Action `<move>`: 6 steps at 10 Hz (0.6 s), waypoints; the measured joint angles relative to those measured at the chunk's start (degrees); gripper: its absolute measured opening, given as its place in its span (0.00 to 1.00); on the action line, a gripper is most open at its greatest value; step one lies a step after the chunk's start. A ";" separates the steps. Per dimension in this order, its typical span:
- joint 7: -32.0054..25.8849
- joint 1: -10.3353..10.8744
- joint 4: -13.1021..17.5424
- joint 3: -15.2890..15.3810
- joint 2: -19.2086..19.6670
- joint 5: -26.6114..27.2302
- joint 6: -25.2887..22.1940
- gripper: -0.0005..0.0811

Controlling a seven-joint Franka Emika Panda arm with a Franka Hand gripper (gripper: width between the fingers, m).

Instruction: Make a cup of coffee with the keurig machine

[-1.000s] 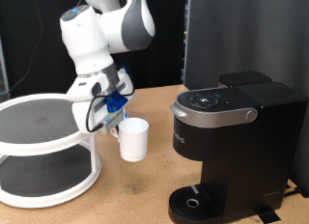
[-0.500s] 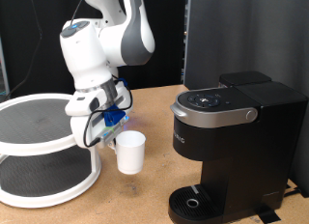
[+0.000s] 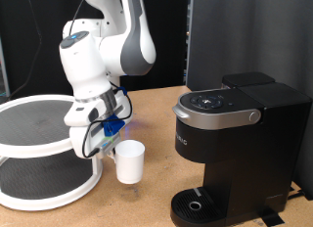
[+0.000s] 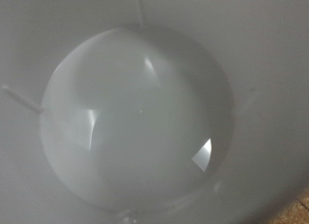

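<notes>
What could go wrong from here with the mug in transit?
1. The gripper carries the white mug by one side only, so it could tilt or slip.
2. The mug hangs close beside the two-tier white rack and might clip its rim.
3. The Keurig machine has limited clearance above its drip tray; a tilted mug could snag.

The brown wooden table (image 3: 161,139) carries a white two-tier round rack (image 3: 44,154) at the exterior view's left and the black keurig machine (image 3: 235,154) at its right.
</notes>
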 joint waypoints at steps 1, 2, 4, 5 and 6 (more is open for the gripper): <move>0.01 0.00 0.04 0.11 0.74 0.00 0.77 0.09; 0.01 0.04 0.16 0.39 1.41 0.25 1.45 0.09; -0.84 0.42 0.68 1.15 2.64 2.65 2.18 0.09; -1.36 0.65 1.02 1.58 3.12 3.84 2.24 0.09; -2.10 0.93 1.32 2.02 3.37 5.21 2.24 0.09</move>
